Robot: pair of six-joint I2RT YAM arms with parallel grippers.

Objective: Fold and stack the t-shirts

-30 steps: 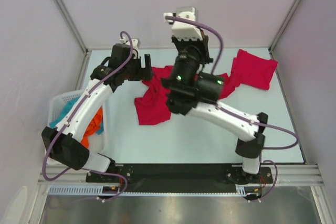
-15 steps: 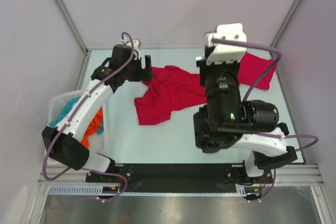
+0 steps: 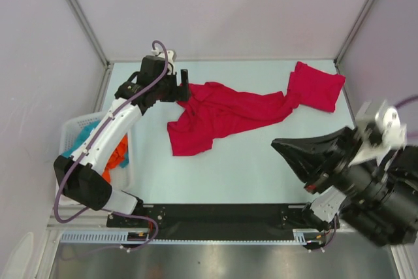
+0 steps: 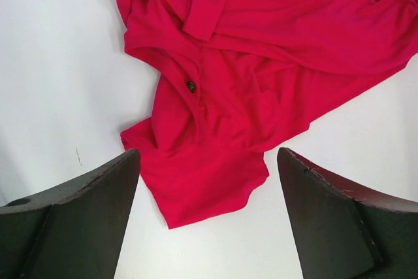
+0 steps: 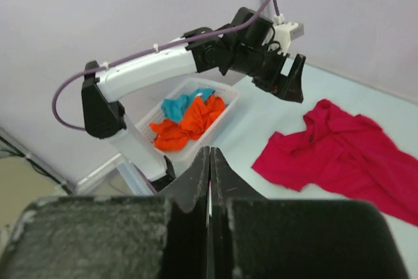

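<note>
The basket (image 3: pixel 70 127) holds orange and teal cloths (image 3: pixel 116 155); the red t-shirt (image 3: pixel 222 112) lies crumpled. The left pincer (image 4: pixel 208 153) is spread; the right pincer (image 5: pixel 209 153) is pressed together.

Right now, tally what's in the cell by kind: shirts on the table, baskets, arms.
Red t-shirt: 1 (crumpled, from the centre to the far right)
Basket: 1
Arms: 2 (left arm, right arm)
Total: 4
</note>
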